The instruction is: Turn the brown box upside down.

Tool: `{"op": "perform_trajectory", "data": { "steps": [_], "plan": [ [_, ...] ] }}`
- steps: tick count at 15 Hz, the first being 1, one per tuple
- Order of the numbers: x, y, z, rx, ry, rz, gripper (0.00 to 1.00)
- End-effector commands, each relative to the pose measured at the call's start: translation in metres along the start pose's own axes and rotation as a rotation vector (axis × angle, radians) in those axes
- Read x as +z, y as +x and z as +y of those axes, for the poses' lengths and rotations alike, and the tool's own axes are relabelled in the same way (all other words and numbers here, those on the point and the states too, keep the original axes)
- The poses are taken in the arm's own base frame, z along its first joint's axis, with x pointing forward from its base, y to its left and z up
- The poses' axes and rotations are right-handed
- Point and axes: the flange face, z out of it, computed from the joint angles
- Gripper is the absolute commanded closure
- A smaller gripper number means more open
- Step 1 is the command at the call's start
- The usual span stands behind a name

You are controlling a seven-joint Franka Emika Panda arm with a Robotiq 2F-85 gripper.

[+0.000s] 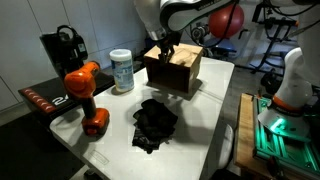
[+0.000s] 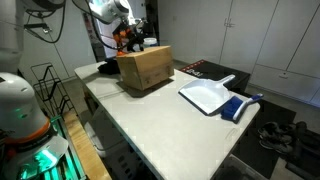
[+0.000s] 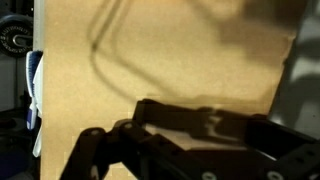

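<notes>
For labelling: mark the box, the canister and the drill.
box (image 1: 166, 76): in an exterior view, on its near wall.
canister (image 1: 122, 74): in an exterior view, on its side.
drill (image 1: 82, 80): in an exterior view, on its orange body.

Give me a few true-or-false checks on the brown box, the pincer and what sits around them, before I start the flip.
1. The tan-brown cardboard box sits with its open side up. False: its top is a flat, closed face.
2. The white cylindrical canister lies inside the box. False: it stands upright on the white table, beside the box.
3. The pincer is at the box's upper rim. True, though the pictures do not show whether it is clamped.
4. The crumpled black cloth is draped over the box. False: it lies on the table, outside the box.
</notes>
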Motion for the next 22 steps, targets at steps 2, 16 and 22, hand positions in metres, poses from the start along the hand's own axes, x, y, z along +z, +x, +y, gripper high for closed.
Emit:
{"op": "perform_trajectory", "data": {
  "steps": [2, 16, 22],
  "plan": [
    [0.018, 0.032, -0.043, -0.023, -0.044, -0.055, 0.0],
    [0.005, 0.054, -0.101, -0.047, -0.117, -0.14, 0.0],
    [0.0, 0.061, -0.118, -0.052, -0.11, -0.13, 0.0]
  ]
}}
